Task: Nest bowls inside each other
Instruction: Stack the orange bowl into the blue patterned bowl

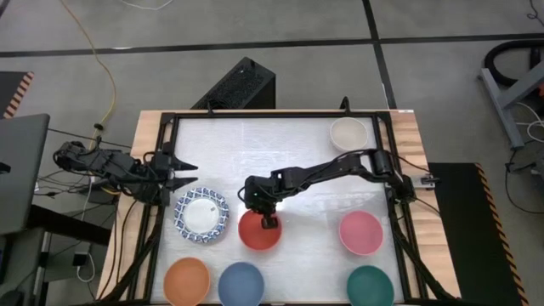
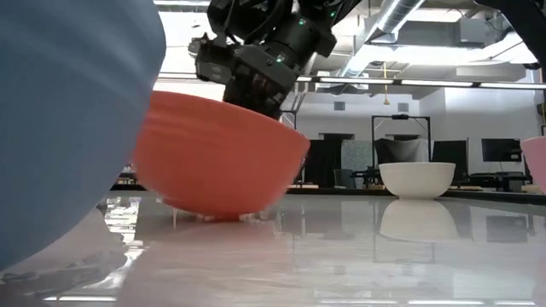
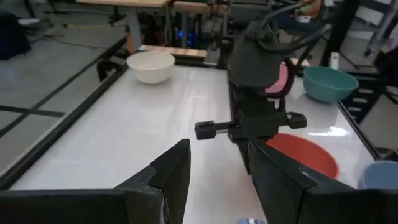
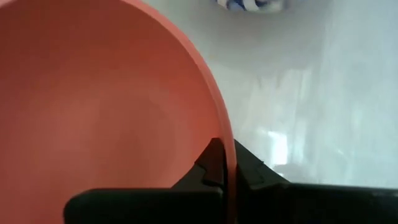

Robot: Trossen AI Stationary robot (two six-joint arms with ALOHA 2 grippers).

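Note:
A red bowl [image 1: 257, 231] sits in the middle of the table near its front. My right gripper [image 1: 269, 223] is shut on its rim. In the low view the red bowl [image 2: 213, 162] is tilted, its base at or just above the table. A white plate with a blue-patterned rim [image 1: 201, 214] stands to its left. Orange [image 1: 187, 281], blue [image 1: 240, 284], dark green [image 1: 370, 287], pink [image 1: 360, 233] and beige [image 1: 348, 133] bowls stand apart on the table. My left gripper [image 1: 183, 175] waits open at the table's left edge, holding nothing. My right gripper pinches the red bowl's rim [image 4: 224, 134], one finger inside the bowl and one outside. The fingers [image 4: 213, 167] come slanting down from the table's right and far side. The bowl is tilted; whether its base is clear of the table I cannot tell.
A black frame [image 1: 161, 127] runs around the white tabletop. Open tabletop lies across the middle and far left [image 1: 255, 144]. The blue bowl [image 2: 68, 128] stands close to the low camera. My right arm [image 3: 258, 81] rises over the table's centre.

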